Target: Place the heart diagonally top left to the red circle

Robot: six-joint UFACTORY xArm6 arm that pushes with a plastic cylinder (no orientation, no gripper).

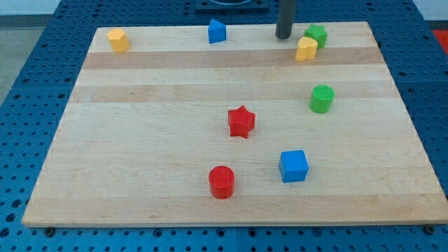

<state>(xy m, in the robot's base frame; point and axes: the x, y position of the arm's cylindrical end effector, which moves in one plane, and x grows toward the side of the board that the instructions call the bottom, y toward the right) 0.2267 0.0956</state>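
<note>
The yellow heart (pixel 306 49) lies near the view's top right, touching or almost touching the green star (pixel 316 33) just above and to its right. The red circle (pixel 221 182) stands near the view's bottom centre, far from the heart. My tip (pixel 283 35) rests on the board at the view's top, a short way left of the heart and the green star, touching neither.
A wooden board (pixel 140 140) carries everything. A blue triangle-like block (pixel 217 31) is at top centre and a yellow block (pixel 118 40) at top left. A green cylinder (pixel 322 99) is at the right, a red star (pixel 241 122) in the middle, and a blue cube (pixel 293 166) right of the red circle.
</note>
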